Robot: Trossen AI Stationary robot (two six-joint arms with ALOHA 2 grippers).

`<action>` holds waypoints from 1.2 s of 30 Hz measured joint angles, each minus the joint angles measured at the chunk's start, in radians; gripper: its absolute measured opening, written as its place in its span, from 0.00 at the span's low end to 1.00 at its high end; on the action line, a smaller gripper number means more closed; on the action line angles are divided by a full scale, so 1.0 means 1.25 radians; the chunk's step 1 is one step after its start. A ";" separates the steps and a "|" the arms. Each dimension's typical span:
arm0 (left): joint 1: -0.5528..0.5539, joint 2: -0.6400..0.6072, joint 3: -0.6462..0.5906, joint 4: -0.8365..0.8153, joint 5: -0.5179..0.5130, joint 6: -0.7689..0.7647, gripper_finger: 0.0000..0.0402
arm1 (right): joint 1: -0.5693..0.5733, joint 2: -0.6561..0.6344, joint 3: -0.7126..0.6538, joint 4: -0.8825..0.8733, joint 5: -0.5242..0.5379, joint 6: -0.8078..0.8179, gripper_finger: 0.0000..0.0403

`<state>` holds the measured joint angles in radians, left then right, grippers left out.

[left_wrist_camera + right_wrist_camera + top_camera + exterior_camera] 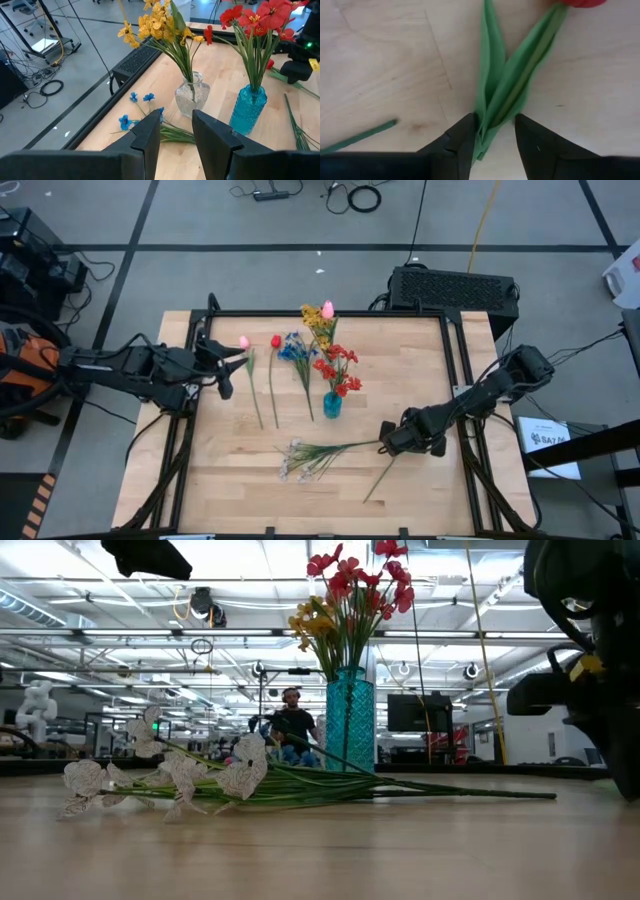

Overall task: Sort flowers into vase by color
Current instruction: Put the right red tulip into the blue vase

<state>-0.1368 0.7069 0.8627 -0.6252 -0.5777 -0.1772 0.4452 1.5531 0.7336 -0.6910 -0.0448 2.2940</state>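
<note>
Fingers of right gripper (492, 137) parted, straddling red tulip (520, 85) stem flat on worktop (420, 380), approx 5 o'clock. Left gripper (176, 137) fingers apart, empty, w/ nothing between, 9 o'clock.

blue vase (332, 404) mid-table, bare wood (420, 370) right

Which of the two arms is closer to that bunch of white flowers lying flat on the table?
Right. The right gripper sits at the stem end of the white flowers; the left gripper waits near the table's far-left corner.
</note>
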 joint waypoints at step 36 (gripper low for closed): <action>0.021 0.031 0.000 0.055 0.001 0.027 0.30 | 0.031 -0.233 0.217 0.897 0.812 -1.850 0.00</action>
<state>-0.1104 0.7452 0.8623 -0.5568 -0.5770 -0.1432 0.4838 1.2615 1.0044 0.4308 0.9699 -0.0180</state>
